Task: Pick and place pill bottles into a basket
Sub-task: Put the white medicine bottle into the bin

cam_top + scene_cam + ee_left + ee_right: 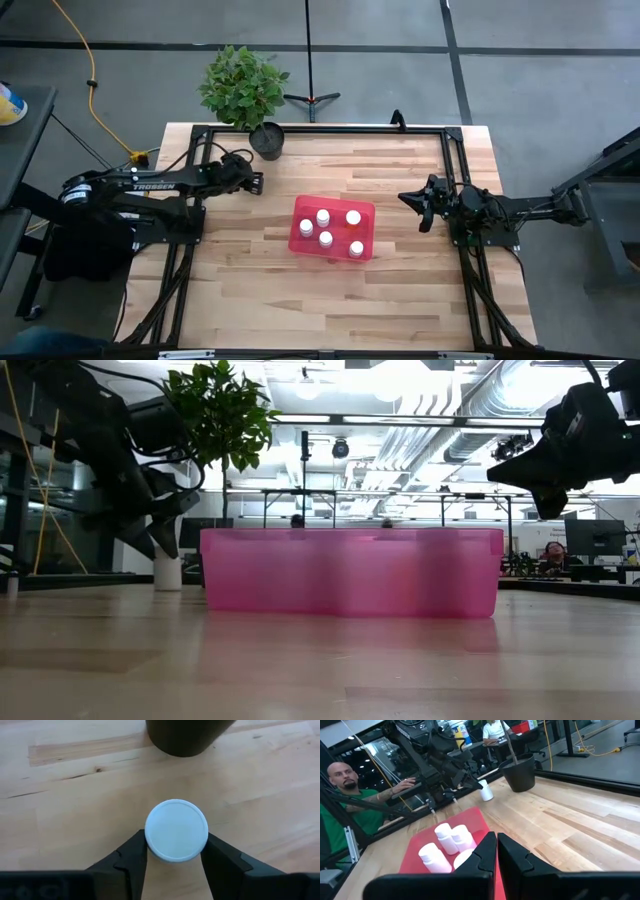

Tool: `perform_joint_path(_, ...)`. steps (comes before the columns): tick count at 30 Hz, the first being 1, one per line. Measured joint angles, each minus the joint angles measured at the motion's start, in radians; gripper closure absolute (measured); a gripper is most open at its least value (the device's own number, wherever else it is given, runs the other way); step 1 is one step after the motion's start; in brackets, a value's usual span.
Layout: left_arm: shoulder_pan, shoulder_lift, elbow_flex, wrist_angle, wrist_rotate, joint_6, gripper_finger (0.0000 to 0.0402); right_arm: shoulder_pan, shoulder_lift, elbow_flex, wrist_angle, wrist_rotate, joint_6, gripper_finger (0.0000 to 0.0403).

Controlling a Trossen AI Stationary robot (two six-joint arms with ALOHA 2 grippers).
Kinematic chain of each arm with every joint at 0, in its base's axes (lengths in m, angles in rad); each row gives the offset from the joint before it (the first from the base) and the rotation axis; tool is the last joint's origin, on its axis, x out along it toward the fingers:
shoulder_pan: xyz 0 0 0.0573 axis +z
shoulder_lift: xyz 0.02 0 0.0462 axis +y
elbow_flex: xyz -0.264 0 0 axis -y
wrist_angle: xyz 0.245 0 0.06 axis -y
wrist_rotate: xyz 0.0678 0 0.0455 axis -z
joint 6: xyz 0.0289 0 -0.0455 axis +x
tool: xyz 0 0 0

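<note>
Now five pill bottles [323, 216] stand in the basket [302, 246], while my left pincer [175, 862] narrows around the last bottle [176, 829] beside the plant pot [185, 737].

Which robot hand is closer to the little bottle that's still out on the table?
Left. The left gripper straddles that pill bottle near the plant pot. The right gripper waits beyond the basket.

I see five white-capped pill bottles [323, 216] standing upright inside the red-pink basket [300, 243] at mid-surface. A sixth bottle [176, 830] stands upright outside it, just beside the dark pot.
</note>
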Motion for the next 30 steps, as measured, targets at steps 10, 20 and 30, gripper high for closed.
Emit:
perform_joint_path(10,0.0,-0.001,0.001,0.004,0.078,0.046,0.0203,0.0,0.0,0.0,0.0,-0.001,0.006,0.0396)
perform_joint_path(20,0.0,-0.012,0.001,0.018,0.18,0.074,0.0204,0.0,0.0,0.0,0.0,-0.004,0.006,0.0396)
perform_joint_path(30,-0.001,-0.074,-0.005,0.005,0.273,0.101,0.0204,0.0,0.0,0.0,0.0,-0.004,0.006,0.0396)
